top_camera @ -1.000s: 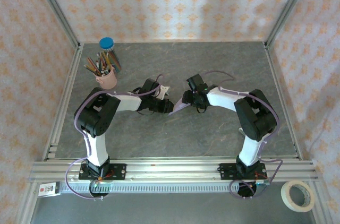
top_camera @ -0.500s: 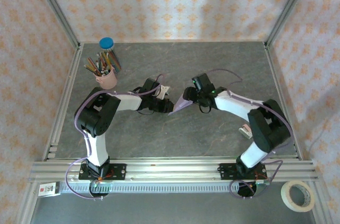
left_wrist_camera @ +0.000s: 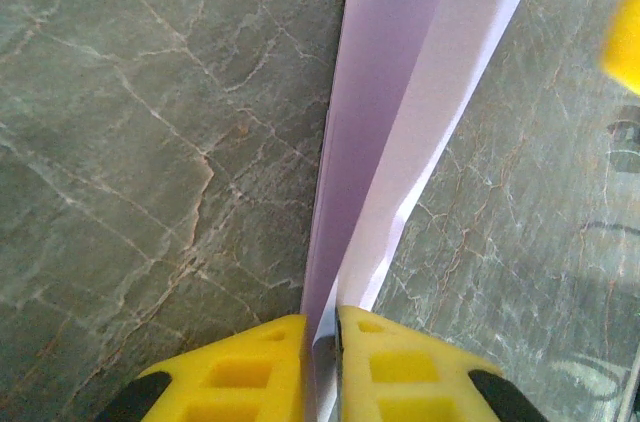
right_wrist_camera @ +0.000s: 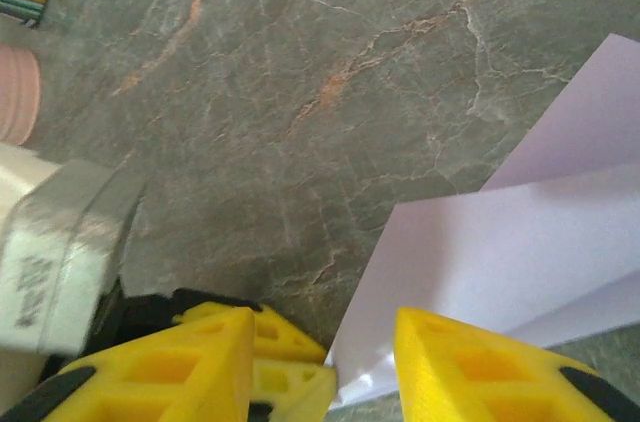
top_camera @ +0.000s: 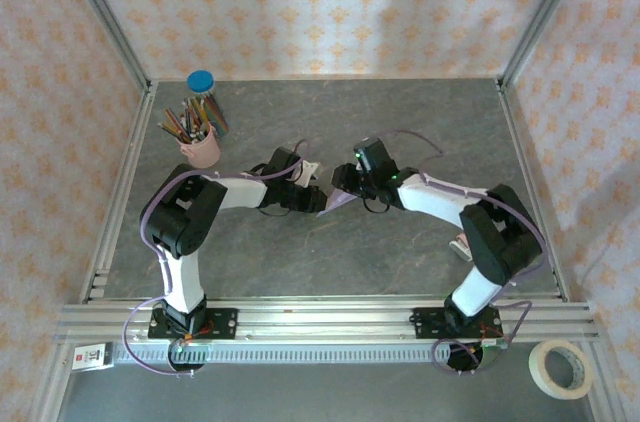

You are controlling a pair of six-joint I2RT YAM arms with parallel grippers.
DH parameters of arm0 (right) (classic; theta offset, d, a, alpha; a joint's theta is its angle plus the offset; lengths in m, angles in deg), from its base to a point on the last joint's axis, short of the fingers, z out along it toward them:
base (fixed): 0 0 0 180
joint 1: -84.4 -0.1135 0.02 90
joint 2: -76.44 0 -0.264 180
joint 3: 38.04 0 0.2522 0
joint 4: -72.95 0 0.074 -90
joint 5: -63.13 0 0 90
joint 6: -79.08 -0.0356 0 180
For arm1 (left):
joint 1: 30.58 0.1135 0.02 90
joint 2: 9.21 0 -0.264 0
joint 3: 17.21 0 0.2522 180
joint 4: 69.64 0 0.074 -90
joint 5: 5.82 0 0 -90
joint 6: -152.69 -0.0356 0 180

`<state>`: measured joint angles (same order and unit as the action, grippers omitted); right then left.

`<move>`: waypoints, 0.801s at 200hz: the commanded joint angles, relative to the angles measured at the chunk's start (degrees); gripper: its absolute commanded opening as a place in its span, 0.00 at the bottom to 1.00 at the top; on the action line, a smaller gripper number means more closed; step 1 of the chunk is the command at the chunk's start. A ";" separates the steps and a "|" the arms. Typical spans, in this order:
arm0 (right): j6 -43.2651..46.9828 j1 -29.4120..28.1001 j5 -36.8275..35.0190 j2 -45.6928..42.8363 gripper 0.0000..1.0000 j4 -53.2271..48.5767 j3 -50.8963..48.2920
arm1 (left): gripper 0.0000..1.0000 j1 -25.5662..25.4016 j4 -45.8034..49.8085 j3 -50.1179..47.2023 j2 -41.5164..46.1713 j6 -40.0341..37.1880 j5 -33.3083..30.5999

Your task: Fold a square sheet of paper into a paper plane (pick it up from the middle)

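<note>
Your left pincer (left_wrist_camera: 320, 327) is clamped on the near end of the square sheet of paper (left_wrist_camera: 400, 92), now folded. Its yellow fingers are together, with the lilac layers pinched between them. From that grip the paper runs straight ahead of the pincer as a narrow strip over the tabletop (left_wrist_camera: 130, 142).

Your right pincer (right_wrist_camera: 322, 342) faces it with its fingers apart. The strip's corner lies in the gap, nearer its right finger; you cannot tell if it touches.

- **Thin bite:** if you close here you may catch only the tip of that corner. A bite that thin could slip out or crumple.
- **Split layers:** if you take one layer alone, the fold may spread open.
- **Opposing pull:** if the arms pull against each other, the thin paper may tear or slide from the left grip.
- **Crowding:** the two pincers sit nearly touching, so a small sideways move could knock them together.

The pink pencil cup (top_camera: 203, 147) stands well beyond the left pincer and is no worry.
</note>
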<state>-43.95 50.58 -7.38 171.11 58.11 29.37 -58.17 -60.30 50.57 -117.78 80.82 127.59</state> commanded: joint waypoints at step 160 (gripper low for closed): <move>-1.77 1.68 -10.21 6.86 0.34 -3.35 2.87 | 0.15 -0.18 6.34 -0.12 -5.37 -0.25 -5.54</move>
<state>-44.96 51.69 -14.71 177.23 56.62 30.94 -58.17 -59.06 51.33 -118.15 80.82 127.42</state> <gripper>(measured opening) 0.342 0.154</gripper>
